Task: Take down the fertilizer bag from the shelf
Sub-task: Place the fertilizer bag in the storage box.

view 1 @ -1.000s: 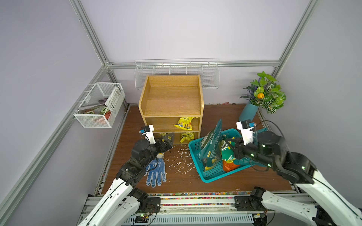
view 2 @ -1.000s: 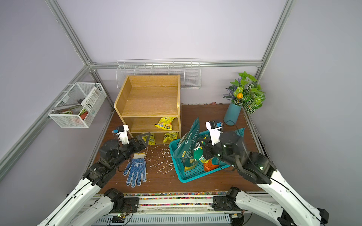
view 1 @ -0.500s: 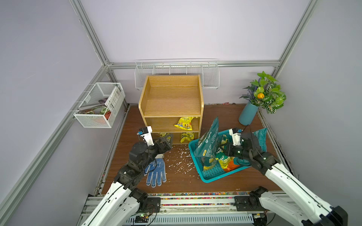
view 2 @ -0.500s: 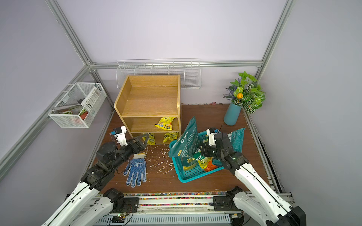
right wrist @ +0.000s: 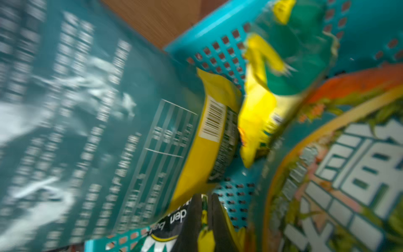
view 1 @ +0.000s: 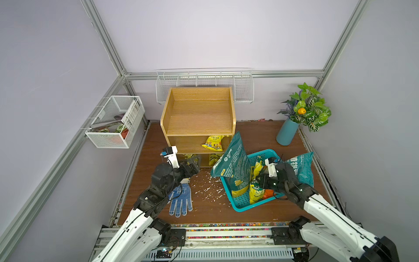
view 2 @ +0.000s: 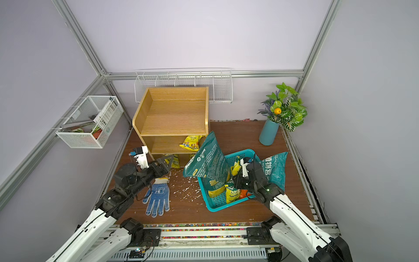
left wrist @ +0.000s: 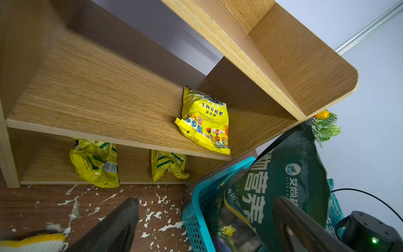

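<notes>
- In both top views, the right fingers point(view 1: 260, 180) are dropping lower into the basket point(view 1: 243, 200), so the fertilizer bag point(view 1: 255, 194) between them is nearing release.
- Left wrist: the left fingers point(left wrist: 120, 222) are gaping wide before the shelf point(left wrist: 98, 93).
- Right wrist: the right fingers are pinching the bag's yellow edge.

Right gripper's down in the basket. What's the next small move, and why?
Probably open the right gripper: it is shut on a yellow bag already low inside the teal basket, so releasing should leave it there.
</notes>
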`<state>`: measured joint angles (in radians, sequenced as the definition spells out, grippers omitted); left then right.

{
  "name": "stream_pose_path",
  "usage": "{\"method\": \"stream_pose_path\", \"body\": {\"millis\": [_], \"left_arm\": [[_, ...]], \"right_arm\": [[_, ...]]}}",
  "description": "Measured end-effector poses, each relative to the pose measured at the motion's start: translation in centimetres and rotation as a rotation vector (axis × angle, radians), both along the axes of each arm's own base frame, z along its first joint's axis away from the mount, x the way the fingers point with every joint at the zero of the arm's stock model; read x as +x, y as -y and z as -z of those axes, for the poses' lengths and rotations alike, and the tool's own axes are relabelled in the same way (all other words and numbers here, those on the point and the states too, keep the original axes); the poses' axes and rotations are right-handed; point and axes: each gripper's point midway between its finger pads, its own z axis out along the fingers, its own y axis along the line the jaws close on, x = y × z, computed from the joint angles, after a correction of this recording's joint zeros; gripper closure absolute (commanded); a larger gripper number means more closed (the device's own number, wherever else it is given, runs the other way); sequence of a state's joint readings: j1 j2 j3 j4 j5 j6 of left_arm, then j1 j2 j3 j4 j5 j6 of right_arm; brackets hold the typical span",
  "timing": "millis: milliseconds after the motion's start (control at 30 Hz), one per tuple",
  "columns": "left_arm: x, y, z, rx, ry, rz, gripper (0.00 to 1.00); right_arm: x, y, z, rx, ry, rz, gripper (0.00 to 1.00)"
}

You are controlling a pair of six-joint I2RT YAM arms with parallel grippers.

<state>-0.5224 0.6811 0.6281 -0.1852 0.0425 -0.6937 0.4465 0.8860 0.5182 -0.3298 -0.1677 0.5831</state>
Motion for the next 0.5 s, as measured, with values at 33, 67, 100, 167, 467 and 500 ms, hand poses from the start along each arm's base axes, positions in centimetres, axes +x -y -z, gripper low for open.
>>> {"method": "stream_pose_path", "body": {"millis": [33, 67, 100, 167, 467, 500], "left_arm": [[0.1, -0.1, 0.1, 0.013, -0.001, -0.007, 0.0], [0.3, -0.3, 0.2, 0.029, 0.0, -0.016, 0.0], [0.4, -0.4, 0.3, 0.043, 0.0, -0.025, 0.0], [0.7, -0.9, 0.1, 0.077, 0.013, -0.048, 0.0], [2.7, 0.8, 1.4, 0.148, 0.014, 0.002, 0.05], [2.9, 1.1, 1.8, 0.154, 0.006, 0.011, 0.08]], "right_arm": [[-0.1, 0.1, 0.1, -0.01, -0.004, 0.0, 0.69], [-0.2, 0.3, 0.2, -0.022, -0.011, -0.004, 0.6], [-0.3, 0.3, 0.2, -0.028, -0.014, -0.007, 0.55], [-0.4, 0.4, -0.6, -0.031, -0.012, -0.009, 0.5], [2.0, 0.1, -13.8, 0.027, 0.227, 0.009, 0.48], [2.1, 0.0, -15.4, 0.038, 0.259, 0.011, 0.47]]}}
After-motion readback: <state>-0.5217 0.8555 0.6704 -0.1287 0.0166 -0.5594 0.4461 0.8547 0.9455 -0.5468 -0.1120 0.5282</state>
